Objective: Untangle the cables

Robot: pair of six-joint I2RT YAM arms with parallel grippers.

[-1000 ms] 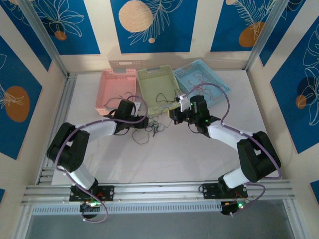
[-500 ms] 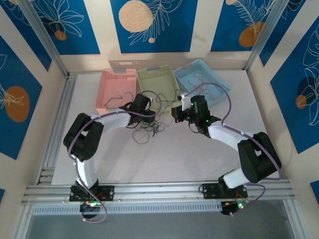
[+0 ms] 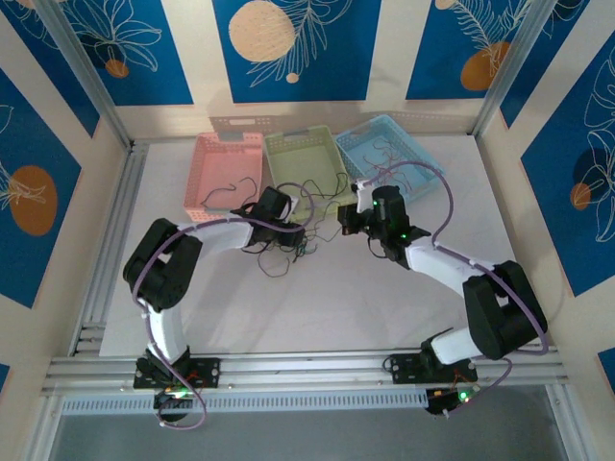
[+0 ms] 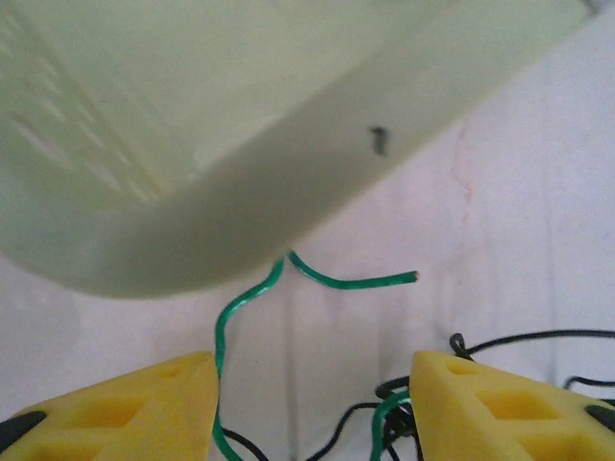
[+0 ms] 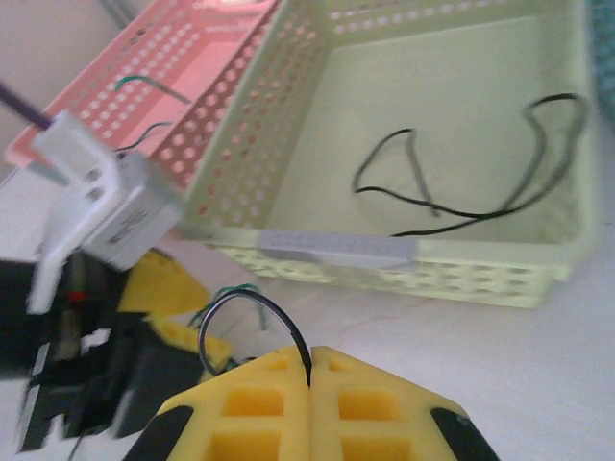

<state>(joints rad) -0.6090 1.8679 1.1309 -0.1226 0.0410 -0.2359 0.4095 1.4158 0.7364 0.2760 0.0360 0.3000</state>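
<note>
The left gripper (image 4: pixel 307 413) is hovering with its yellow fingers (image 4: pixel 125 408) spread wide apart and gripping nothing. A green cable (image 4: pixel 336 283) is curling through the gap between them, running up close along the inner edge of one finger and bending just ahead of the tips, where its loose end is pointing off sideways. Just beyond that bend, the rim of the pale green basket (image 4: pixel 288 182) is crossing right in front of this gripper, and a few black cables (image 4: pixel 538 336) are lying on the white table (image 4: pixel 538 192) by the other finger. The right gripper (image 5: pixel 309 403) is pressing its fingers together and pinching a black cable loop (image 5: pixel 242 294), which is arching up and to one side from the seam between them. Ahead of it the pale green basket is sitting with another black cable (image 5: pixel 437 206) lying inside, and the pink basket (image 5: pixel 163 106) is standing beside that, farther off. Seen from overhead, the two grippers are facing each other, near but apart, with the tangled cables (image 3: pixel 300 248) lying on the table just beside the left one's tips.
</note>
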